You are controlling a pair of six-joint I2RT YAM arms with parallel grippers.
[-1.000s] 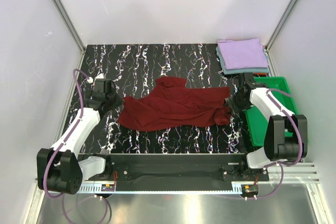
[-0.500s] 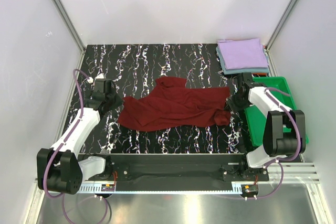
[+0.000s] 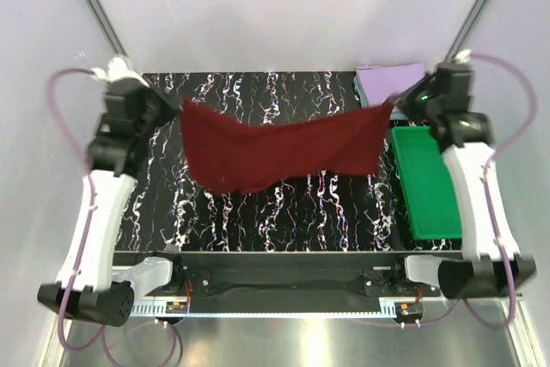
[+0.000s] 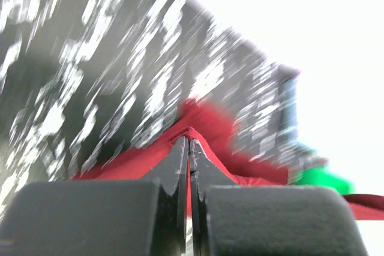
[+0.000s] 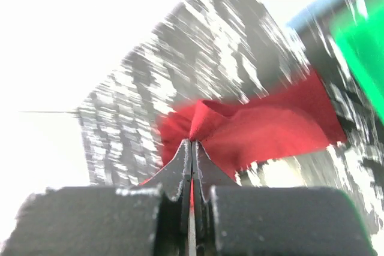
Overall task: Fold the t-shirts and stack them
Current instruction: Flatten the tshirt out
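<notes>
Top external view: maroon t-shirt [image 3: 284, 148] held spread above the counter [image 3: 258, 212], clamped by left fingers [image 4: 177, 172] and right fingers [image 5: 180, 169]. Its folding is judged barely begun; lavender tee [image 3: 378, 82] already folded.

Two end effectors are showing: the left end effector [image 3: 179, 107] and the right end effector [image 3: 395, 102]. Between them one maroon t-shirt [image 3: 275, 148] is hanging. Beside the right one, one folded lavender t-shirt [image 3: 388, 80] and one green tray [image 3: 427, 186] are lying.
</notes>
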